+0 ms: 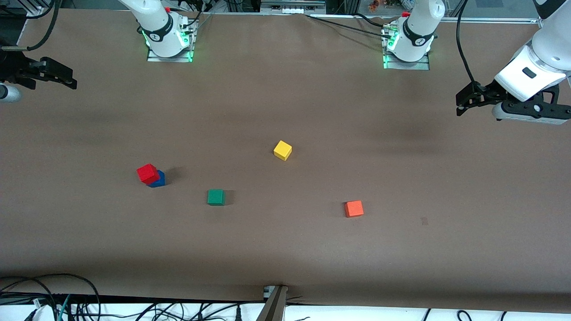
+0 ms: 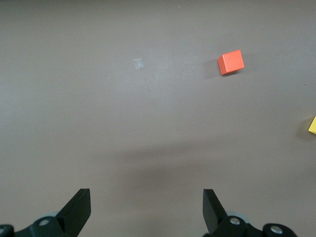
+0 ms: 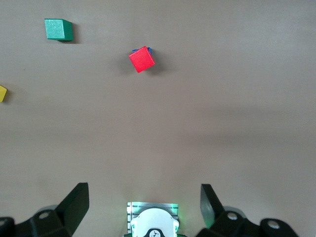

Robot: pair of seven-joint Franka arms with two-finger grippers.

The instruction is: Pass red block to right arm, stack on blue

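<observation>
The red block (image 1: 147, 173) sits on top of the blue cube (image 1: 158, 179), turned a little and offset, toward the right arm's end of the table. In the right wrist view the red block (image 3: 141, 59) hides nearly all of the blue cube (image 3: 148, 50). My right gripper (image 1: 62, 79) is open and empty, up in the air at the table's edge at its own end. My left gripper (image 1: 464, 100) is open and empty, up in the air over the table at its own end. Both arms wait away from the blocks.
A yellow cube (image 1: 282, 150) lies mid-table, a green cube (image 1: 216, 197) nearer the camera beside the stack, and an orange-red cube (image 1: 353, 208) toward the left arm's end. The orange-red cube (image 2: 231, 62) shows in the left wrist view. Cables run along the table's front edge.
</observation>
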